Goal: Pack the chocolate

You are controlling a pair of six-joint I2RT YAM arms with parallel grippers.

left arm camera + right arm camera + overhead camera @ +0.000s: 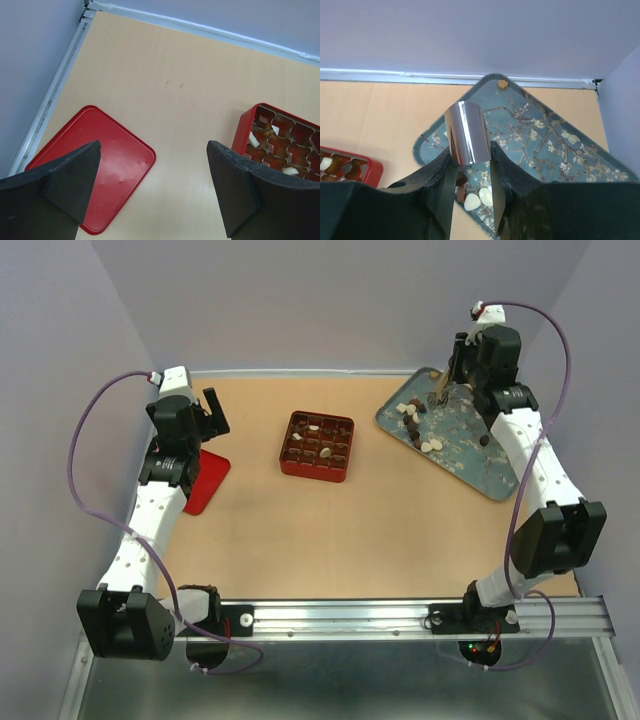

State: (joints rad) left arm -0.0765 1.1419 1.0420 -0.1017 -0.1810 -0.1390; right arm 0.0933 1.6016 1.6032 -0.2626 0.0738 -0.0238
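Small brown and cream chocolate pieces [415, 420] lie on a blue floral tray [470, 455] at the back right; two cream ones [479, 198] and brown ones show between the right fingers. A red gridded box [317, 445] in the middle holds several pieces [274, 142]. My right gripper [447, 380] is shut on metal tongs [466, 132], held above the tray's far corner. My left gripper [212, 412] is open and empty, above the table between a red lid and the box.
A flat red lid [205, 480] lies at the left by the left arm, and shows in the left wrist view [95, 160]. One brown piece [502, 84] sits at the tray's far corner. Walls close in the back and sides.
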